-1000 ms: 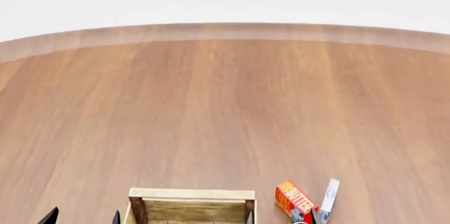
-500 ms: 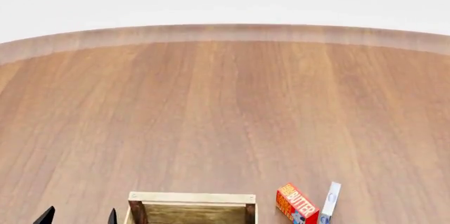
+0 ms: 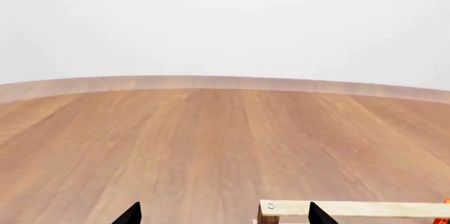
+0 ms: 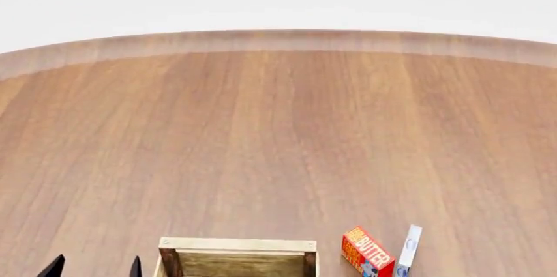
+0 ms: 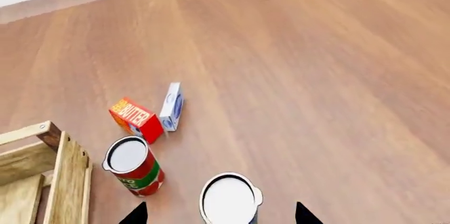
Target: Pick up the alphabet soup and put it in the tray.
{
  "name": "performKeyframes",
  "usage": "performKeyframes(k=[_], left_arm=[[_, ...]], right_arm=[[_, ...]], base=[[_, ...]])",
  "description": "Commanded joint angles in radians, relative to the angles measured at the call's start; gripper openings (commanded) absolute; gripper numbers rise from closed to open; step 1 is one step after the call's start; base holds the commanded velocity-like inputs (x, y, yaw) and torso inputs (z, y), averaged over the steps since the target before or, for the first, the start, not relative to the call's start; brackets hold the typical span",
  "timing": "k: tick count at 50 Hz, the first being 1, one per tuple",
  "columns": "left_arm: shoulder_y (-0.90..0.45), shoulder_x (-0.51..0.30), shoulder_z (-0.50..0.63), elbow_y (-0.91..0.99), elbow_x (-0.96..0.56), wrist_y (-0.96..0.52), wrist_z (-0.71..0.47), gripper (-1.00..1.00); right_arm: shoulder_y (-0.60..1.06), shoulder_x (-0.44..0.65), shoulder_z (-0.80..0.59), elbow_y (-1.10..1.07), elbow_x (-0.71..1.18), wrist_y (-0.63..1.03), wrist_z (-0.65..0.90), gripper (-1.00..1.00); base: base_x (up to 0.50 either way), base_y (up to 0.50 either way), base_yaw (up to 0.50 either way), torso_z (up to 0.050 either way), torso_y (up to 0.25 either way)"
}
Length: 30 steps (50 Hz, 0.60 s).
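Note:
In the right wrist view a can with a pale silver-white top (image 5: 228, 198) stands on the table. This is the alphabet soup; its label is almost hidden from above. My right gripper (image 5: 220, 216) is open, with one dark fingertip on each side of the can and not touching it. The light-wood tray (image 5: 42, 168) lies to one side and also shows at the bottom of the head view (image 4: 237, 245). My left gripper (image 3: 223, 216) is open and empty, beside the tray's end rail (image 3: 351, 208). Its tips show low in the head view (image 4: 94, 268). The soup and the right gripper are out of the head view.
A red-and-green can (image 5: 135, 167) stands between the soup and the tray. A red-orange butter box (image 5: 135, 118) (image 4: 366, 251) and a white-and-blue box (image 5: 172, 106) (image 4: 409, 246) lie just beyond it. The round wooden table (image 4: 278, 127) ends at a curved far edge.
In the head view the left fingertips have slid slightly up and to the left. The dark right gripper tip seen by the butter box a second ago has left the view. The objects have not moved.

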Motion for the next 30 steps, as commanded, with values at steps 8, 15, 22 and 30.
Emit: performKeyframes(k=[8,15,22,30], left_arm=[[-0.008,-0.011,-0.003,0.000,-0.022,-0.002,-0.014,1.00],[-0.004,-0.015,0.003,0.002,-0.025,0.001,-0.017,1.00],[-0.005,-0.018,0.008,0.000,-0.026,0.003,-0.021,1.00],[-0.004,-0.022,0.012,0.001,-0.030,0.006,-0.024,1.00]], right_arm=[[0.055,0.117,-0.031,0.083,0.090,0.136,0.028,1.00],[0.064,0.136,-0.080,0.131,0.010,0.079,-0.017,1.00],[0.071,0.138,-0.162,0.201,-0.113,-0.022,-0.075,1.00],[0.074,0.138,-0.235,0.261,-0.187,-0.086,-0.115,1.00]], base=[[0.00,0.00,0.00,0.000,0.000],[0.00,0.00,0.00,0.000,0.000],[0.00,0.00,0.00,0.000,0.000],[0.00,0.00,0.00,0.000,0.000]])
